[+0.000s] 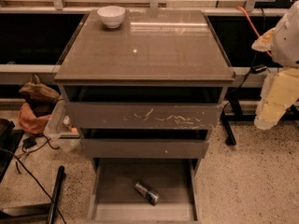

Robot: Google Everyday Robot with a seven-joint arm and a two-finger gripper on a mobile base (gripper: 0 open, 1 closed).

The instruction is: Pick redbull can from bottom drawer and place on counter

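The redbull can (pixel 146 192) lies on its side on the floor of the open bottom drawer (pixel 112 185), a little right of the middle and near the front. The counter (pixel 149 50) is the glossy grey-brown top of the cabinet, with a white bowl (pixel 111 16) at its far left corner. My gripper (pixel 275 99) hangs at the right edge of the view, beside the cabinet and higher than its top, far from the can.
The scratched top drawer (pixel 145 115) and the middle drawer (pixel 145 148) stand slightly open above the bottom one. A clear plastic bin (pixel 60 129) and a brown bag (pixel 35 104) sit left of the cabinet. A black pole (pixel 56 195) and cables lie on the floor at left.
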